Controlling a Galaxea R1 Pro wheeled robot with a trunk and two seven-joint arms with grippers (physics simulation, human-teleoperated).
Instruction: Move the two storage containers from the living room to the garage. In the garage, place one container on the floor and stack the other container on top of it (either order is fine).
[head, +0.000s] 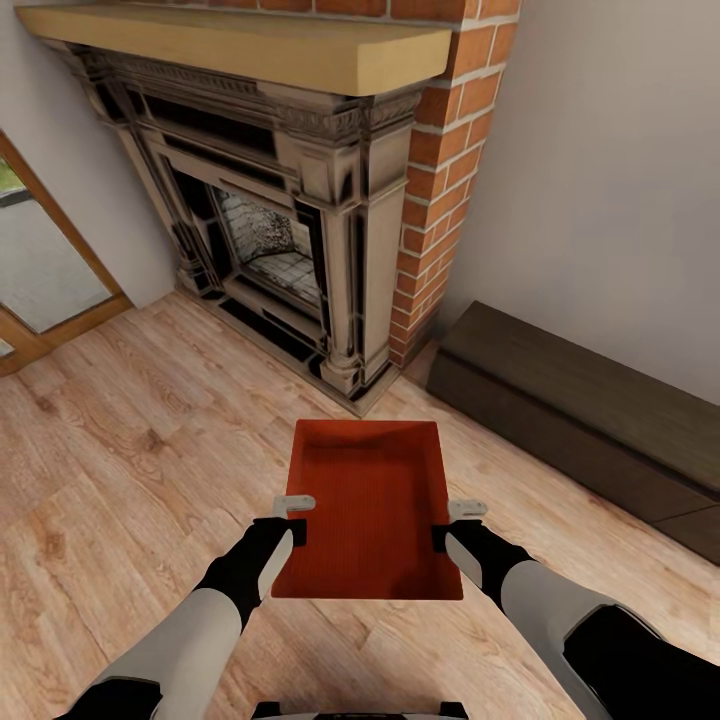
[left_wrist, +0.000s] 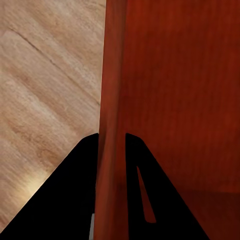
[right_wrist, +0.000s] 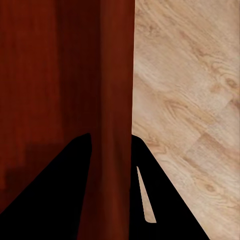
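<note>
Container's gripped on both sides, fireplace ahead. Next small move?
Probably turn the base away from the fireplace, keeping both grips. The left gripper and right gripper each pinch a wall of the container, held above wood flooring, not garage concrete.

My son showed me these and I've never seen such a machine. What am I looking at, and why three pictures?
These are simulator renders of a two-armed robot. The big picture looks down from its head; the other two come from cameras on each wrist. The left gripper and right gripper each pinch a side wall of an orange-red storage container, holding it above the wood plank floor. Ahead stand a fireplace and a dark low bench.
</note>
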